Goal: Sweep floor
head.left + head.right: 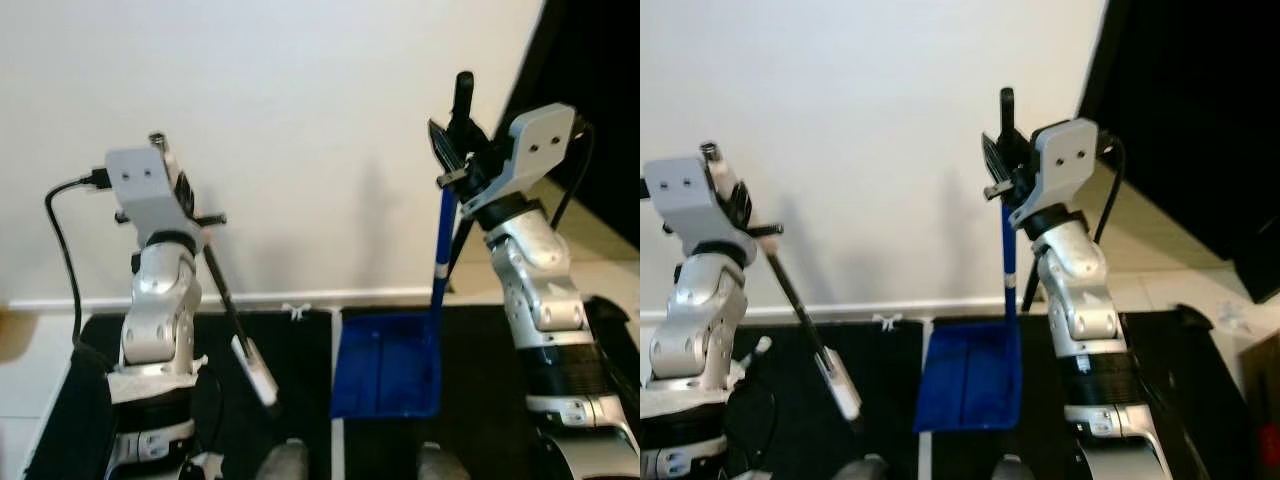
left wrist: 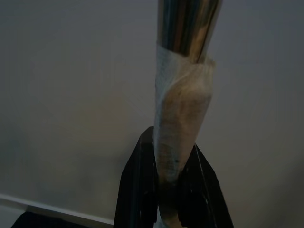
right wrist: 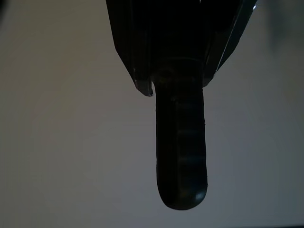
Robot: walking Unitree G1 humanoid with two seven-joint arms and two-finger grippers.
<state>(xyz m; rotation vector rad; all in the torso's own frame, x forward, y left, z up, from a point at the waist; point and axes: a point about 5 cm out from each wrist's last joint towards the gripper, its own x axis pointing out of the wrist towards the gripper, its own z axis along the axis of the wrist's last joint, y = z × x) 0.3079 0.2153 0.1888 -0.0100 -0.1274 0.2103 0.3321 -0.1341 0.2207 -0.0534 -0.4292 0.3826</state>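
While each pincer clamps its tool, left pincer (image 1: pixel 185 205) on broom handle (image 1: pixel 225 300), right pincer (image 1: pixel 455 150) on blue dustpan (image 1: pixel 388 365): keep pan flat on floor.

My left gripper (image 2: pixel 175 190) has matt black fingers clamped on the broom handle (image 2: pixel 187 28), polished chrome wrapped in rough, off-white cloth tape (image 2: pixel 183 128). On my right, the dustpan (image 1: pixel 390 365) looks like smooth blue plastic with a dull sheen, its black grip (image 3: pixel 181 147) ribbed and slightly glossy.
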